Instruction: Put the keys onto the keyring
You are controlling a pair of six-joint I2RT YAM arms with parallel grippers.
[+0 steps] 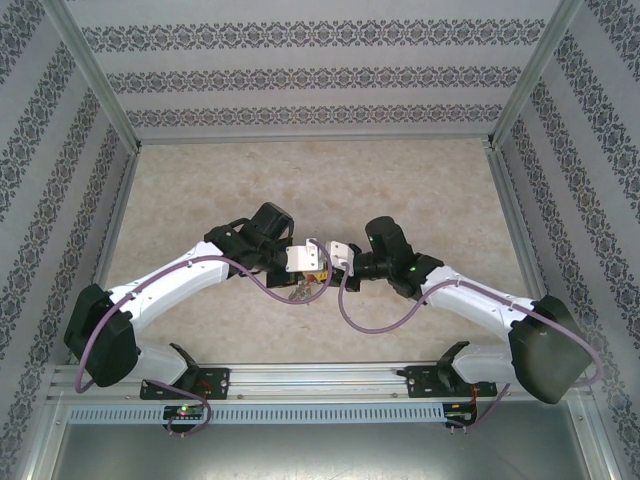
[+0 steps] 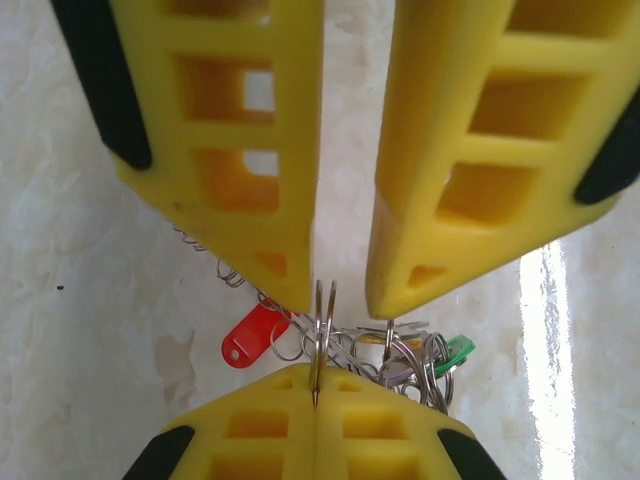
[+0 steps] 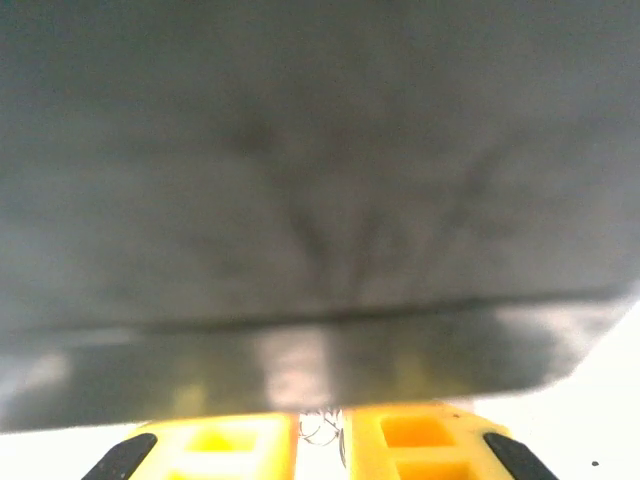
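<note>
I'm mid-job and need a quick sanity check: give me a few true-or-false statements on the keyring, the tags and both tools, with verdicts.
1. The left tool is shut on the keyring. True.
2. The keyring lies flat on the table. False: it stands edge-on, pinched between the left tool's fingers.
3. The right tool meets the left tool over the middle of the table. True.
4. The red tag and the green tag touch, side by side. False: they sit on opposite sides of the ring.
</note>
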